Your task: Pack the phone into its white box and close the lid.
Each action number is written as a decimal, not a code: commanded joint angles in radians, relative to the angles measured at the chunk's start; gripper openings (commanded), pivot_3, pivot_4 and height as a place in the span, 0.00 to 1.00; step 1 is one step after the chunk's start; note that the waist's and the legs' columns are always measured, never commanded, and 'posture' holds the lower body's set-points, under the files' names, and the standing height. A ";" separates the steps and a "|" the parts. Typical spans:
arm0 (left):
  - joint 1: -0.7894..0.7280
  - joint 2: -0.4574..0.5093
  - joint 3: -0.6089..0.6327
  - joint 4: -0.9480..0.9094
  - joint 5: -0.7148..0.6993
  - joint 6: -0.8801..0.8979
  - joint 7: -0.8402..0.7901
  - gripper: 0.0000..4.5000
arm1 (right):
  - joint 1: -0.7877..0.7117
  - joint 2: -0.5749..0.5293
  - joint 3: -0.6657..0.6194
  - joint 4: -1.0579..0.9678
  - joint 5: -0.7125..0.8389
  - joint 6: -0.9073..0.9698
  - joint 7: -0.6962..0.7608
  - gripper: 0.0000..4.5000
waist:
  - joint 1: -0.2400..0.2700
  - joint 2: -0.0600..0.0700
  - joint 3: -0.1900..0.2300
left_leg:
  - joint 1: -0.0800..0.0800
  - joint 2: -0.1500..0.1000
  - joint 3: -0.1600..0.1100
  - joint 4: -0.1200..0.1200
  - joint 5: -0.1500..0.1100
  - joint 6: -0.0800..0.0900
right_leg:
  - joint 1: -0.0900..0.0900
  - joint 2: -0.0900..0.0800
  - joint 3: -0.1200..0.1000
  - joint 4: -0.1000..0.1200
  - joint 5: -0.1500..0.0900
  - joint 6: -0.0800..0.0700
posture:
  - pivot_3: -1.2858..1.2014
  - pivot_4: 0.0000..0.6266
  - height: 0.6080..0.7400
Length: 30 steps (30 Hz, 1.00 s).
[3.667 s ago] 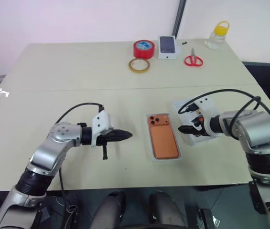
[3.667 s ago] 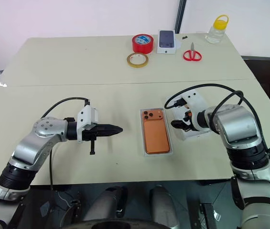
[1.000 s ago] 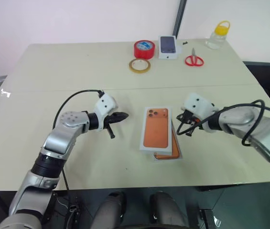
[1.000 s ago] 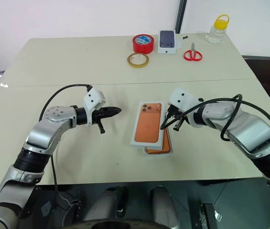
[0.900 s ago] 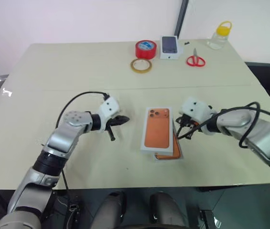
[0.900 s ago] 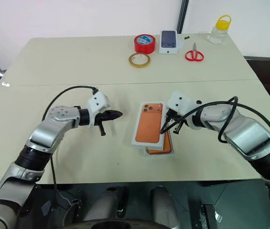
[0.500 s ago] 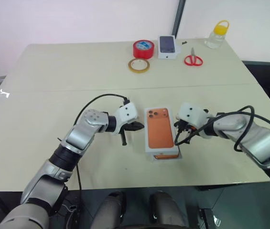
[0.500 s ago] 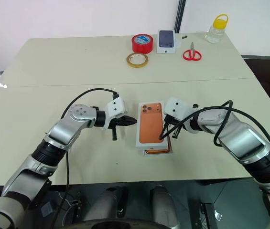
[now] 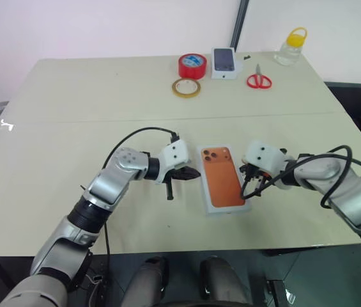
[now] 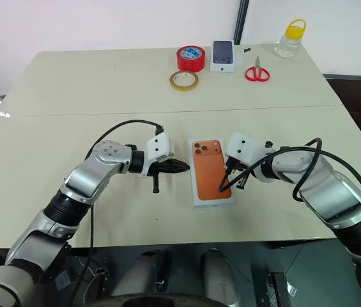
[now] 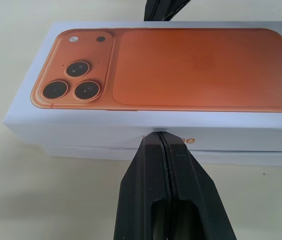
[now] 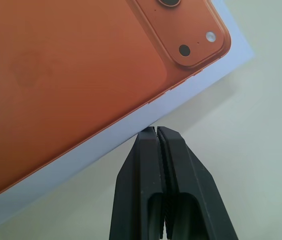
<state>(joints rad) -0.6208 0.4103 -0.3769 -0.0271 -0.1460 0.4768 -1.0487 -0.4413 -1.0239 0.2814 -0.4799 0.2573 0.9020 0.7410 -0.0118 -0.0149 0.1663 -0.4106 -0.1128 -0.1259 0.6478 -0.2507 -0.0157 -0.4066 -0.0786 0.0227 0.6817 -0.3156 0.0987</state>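
White cardboard lid (image 9: 222,185) printed with an orange phone sits on the white box near the front of the beige table (image 9: 71,121), a gripper at each long side.

The left gripper (image 9: 195,173), its two black fingers clenched together on nothing, points its tips at the lid's left long wall, touching or just short of it; the left wrist view shows the thin white rim of the shallow cardboard tray (image 11: 81,151) peeking out under the lid. The right gripper (image 10: 222,187), fingers likewise pressed together and empty, angles down with its tips at the lid's right edge. The phone itself is hidden under the lid.
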 commanded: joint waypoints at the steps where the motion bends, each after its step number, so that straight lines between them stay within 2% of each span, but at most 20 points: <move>1: 0.007 -0.009 0.000 -0.062 -0.033 0.000 -0.017 0.00 | 0.006 0.003 -0.033 -0.068 0.004 -0.004 0.022 0.02 | 0.001 0.000 0.000 | 0.000 0.000 0.000 0.000 0.000 0.000 | 0.000 0.000 0.000 0.000 0.000 0.000 | 0.52 0.24 1.00; 16: 0.028 -0.007 0.000 -0.026 0.009 0.001 0.032 0.00 | 0.016 0.041 -0.027 -0.082 -0.020 0.020 0.032 0.02 | 0.000 0.000 0.000 | 0.000 0.000 0.000 0.000 0.000 0.000 | 0.000 0.000 0.000 0.000 0.000 0.000 | 0.52 0.24 1.00; 30: 0.041 0.023 -0.001 -0.012 0.020 -0.001 0.026 0.00 | 0.028 0.020 -0.038 -0.088 -0.052 0.002 0.065 0.02 | 0.001 0.000 0.000 | 0.000 0.000 0.000 0.000 0.000 0.000 | 0.000 0.000 0.000 0.000 0.000 0.000 | 0.52 0.24 1.00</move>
<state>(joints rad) -0.5816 0.4294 -0.3820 -0.0314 -0.1245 0.4881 -1.0220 -0.4113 -0.9925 0.2659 -0.5415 0.2152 0.9211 0.8017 -0.0104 -0.0149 0.1663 -0.4106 -0.1129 -0.1260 0.6480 -0.2505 -0.0159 -0.4063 -0.0786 0.0226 0.6817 -0.3156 0.0987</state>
